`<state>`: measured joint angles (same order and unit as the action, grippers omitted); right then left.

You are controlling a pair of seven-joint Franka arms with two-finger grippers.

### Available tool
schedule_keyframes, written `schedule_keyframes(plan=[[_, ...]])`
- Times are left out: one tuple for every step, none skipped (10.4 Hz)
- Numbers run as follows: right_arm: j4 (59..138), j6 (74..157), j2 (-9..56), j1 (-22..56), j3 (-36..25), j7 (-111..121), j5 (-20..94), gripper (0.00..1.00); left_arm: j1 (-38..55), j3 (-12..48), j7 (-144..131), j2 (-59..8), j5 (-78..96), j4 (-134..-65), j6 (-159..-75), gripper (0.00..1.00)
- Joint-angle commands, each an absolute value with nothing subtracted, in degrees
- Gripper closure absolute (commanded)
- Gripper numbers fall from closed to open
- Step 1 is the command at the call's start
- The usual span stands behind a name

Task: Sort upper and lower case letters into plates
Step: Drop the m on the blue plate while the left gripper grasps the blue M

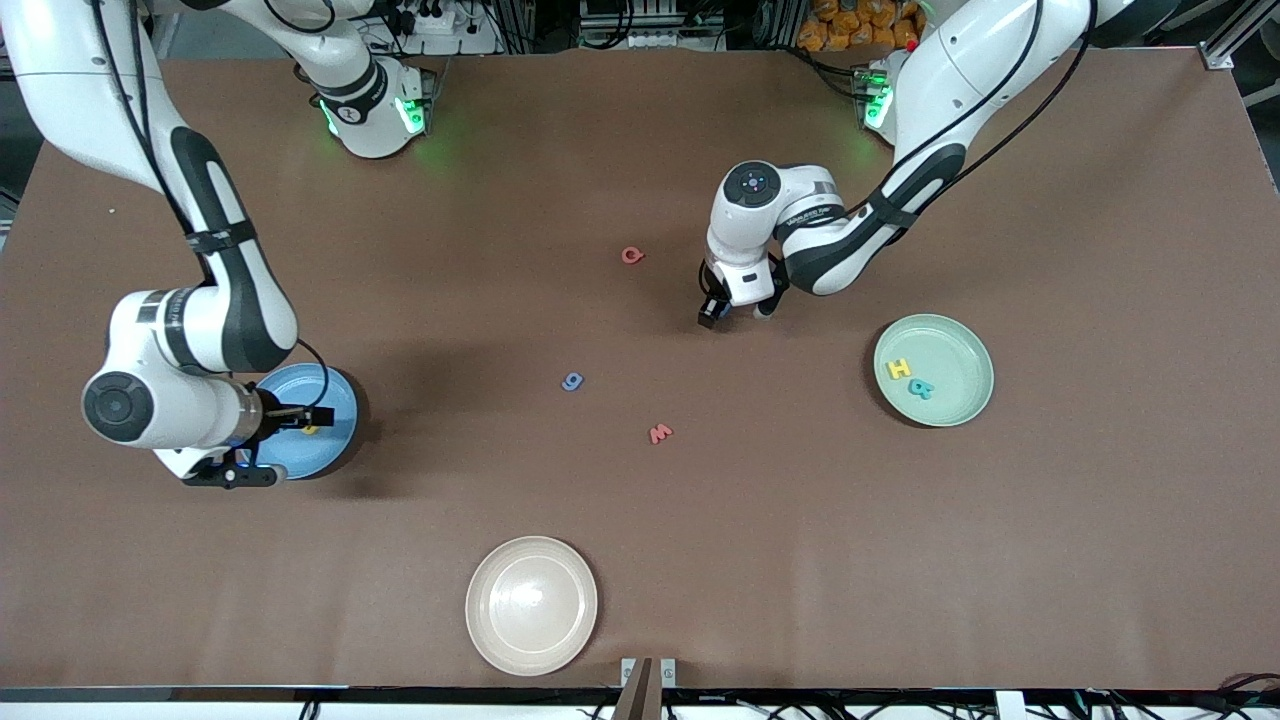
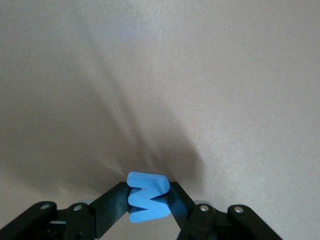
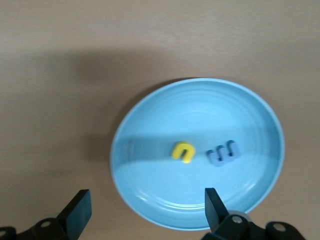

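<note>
Brown paper covers the table (image 1: 640, 560). Toward the right arm's end sits the blue plate (image 1: 335, 445), at about nine o'clock on the table in the front view, with the right gripper (image 1: 300, 415) over it. Its jaws stand spread wide and hold nothing; under them the yellow u (image 3: 183, 151) and the blue m (image 3: 223, 153) lie side by side in the plate, apart from each other.

At about three o'clock sits the pale green plate (image 1: 975, 355), holding the yellow H (image 1: 898, 369) and the teal R (image 1: 922, 389), close together. The left gripper (image 1: 738, 310) is low over the table near its middle, pinching the blue M (image 2: 148, 196) between its fingers (image 2: 111, 210).

Three letters lie loose on the table: the red Q (image 1: 631, 255) at twelve o'clock from the blue g (image 1: 572, 381), and the red w (image 1: 660, 433) nearest the camera. A cream-beige plate (image 1: 480, 580) rests at six o'clock.
</note>
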<state>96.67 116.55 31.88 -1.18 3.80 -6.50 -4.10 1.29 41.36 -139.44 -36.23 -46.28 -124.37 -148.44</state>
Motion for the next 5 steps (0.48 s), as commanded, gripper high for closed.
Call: schedule_keyframes(plan=[[97.8, 117.7, 31.2, 2.3, 4.0, -13.2, -3.9, 0.00, 0.9, 41.5, -140.1, -35.9, -47.7, -123.6, -146.9, 0.77], [97.7, 118.0, 31.2, 3.5, 4.0, -15.2, -3.8, 0.00, 0.8, 41.6, -140.1, -35.9, -47.6, -123.2, -146.8, 0.77], [97.7, 118.3, 31.2, 5.1, 4.0, -17.4, -3.8, 0.00, 0.8, 41.6, -140.1, -35.9, -47.6, -123.1, -146.5, 0.77], [97.5, 118.4, 31.2, 7.0, 4.0, -21.1, -1.6, 0.00, 0.7, 41.7, -140.1, -35.8, -47.6, -123.0, -146.3, 0.77], [97.0, 119.0, 31.3, 9.3, 4.0, -24.7, 1.5, 0.00, 0.5, 41.7, -139.3, -35.4, -47.6, -123.0, -145.2, 0.78]])
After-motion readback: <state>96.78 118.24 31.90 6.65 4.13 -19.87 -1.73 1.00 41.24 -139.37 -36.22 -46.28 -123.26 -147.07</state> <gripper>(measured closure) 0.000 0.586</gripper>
